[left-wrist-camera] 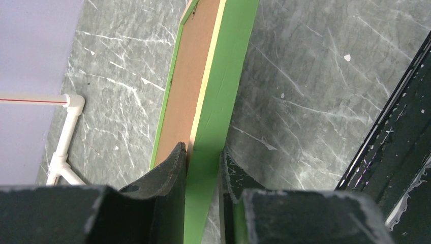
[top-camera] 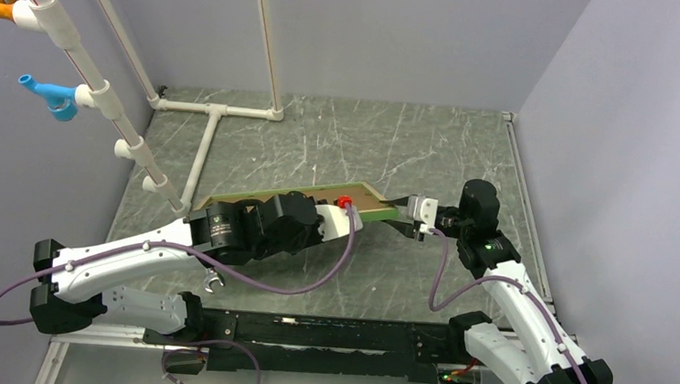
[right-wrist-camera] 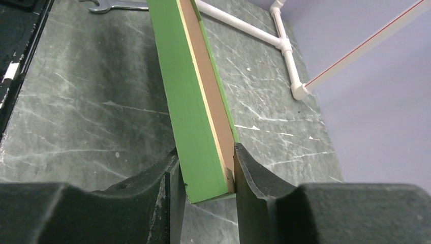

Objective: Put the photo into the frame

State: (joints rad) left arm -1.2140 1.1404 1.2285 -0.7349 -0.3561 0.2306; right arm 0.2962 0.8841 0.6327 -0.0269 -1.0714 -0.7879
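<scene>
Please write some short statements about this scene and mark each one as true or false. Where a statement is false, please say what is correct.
1. The left pincer and the right pincer each grip one end of the frame. True.
2. The frame lies flat on the table. False: it is held tilted, on edge, between the two pincers.
3. The outer edge of the frame is red. False: it is green, with a brown board at its back.
4. A wrench lies on the table near the bases of the arms. True.
</scene>
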